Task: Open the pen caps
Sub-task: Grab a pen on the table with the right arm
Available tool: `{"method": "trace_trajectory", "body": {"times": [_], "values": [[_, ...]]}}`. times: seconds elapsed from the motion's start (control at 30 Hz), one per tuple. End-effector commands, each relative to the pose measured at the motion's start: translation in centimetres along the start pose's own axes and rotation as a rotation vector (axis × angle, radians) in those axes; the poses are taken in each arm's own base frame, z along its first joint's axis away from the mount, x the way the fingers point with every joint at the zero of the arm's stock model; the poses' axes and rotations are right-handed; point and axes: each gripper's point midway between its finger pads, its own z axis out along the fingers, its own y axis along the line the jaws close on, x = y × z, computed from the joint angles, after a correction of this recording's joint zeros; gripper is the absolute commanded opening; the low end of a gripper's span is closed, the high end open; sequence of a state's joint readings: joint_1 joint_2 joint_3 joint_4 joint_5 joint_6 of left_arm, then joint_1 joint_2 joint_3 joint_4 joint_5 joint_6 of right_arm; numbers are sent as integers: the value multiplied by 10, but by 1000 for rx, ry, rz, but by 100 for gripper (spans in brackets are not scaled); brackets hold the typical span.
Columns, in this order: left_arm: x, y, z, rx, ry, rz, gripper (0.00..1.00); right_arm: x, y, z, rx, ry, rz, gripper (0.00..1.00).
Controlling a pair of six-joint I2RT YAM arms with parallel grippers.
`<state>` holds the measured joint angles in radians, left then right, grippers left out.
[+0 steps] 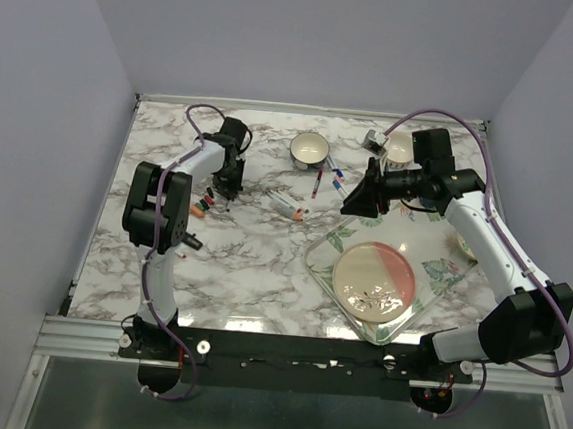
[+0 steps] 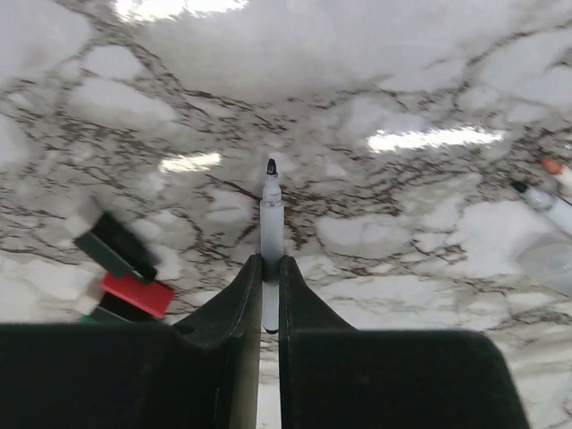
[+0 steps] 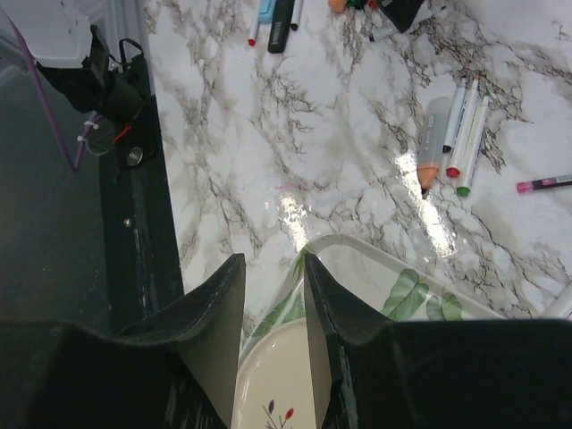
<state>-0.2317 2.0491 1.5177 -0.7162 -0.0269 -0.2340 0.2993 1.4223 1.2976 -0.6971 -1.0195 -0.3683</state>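
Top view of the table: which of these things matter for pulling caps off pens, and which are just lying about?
For the job:
- pen gripped in the left tool, its tip already bare
- red cap lying beside it
- more pens mid-table

Just lying about:
- cups
- plate
- clear tray under the plate

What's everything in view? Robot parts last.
marble table top: one, white-grey, under everything.
clear glass tray: one, leaf print, front right.
round ceramic plate: one, cream-pink, in the tray.
white ceramic cups: two, one with dark rim, back centre and back right.
loose white-barrelled marker pens: several, table centre.
small plastic pen caps: several, orange, green, red and dark, table left.
uncapped white marker pen: one, black tip, in left claw.
left claw: one, black, shut on that pen.
right claw: one, black, open, above tray.
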Motion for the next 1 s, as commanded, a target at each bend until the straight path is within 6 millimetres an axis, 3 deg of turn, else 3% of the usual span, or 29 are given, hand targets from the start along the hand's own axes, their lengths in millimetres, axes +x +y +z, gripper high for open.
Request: {"method": "trace_trajectory", "body": {"times": [0.0,0.4,0.73,0.97], "values": [[23,-44,-5,153,42,-25,13,3,7,-2,-30,-6,2,40],[39,-107,-3,343,23,-157,15,3,8,-2,-33,-7,2,40],[29,-117,-9,402,-26,-225,35,3,7,-2,-30,-6,1,40],[17,-109,-29,407,-85,-232,50,6,2,-1,-13,4,4,40]]}}
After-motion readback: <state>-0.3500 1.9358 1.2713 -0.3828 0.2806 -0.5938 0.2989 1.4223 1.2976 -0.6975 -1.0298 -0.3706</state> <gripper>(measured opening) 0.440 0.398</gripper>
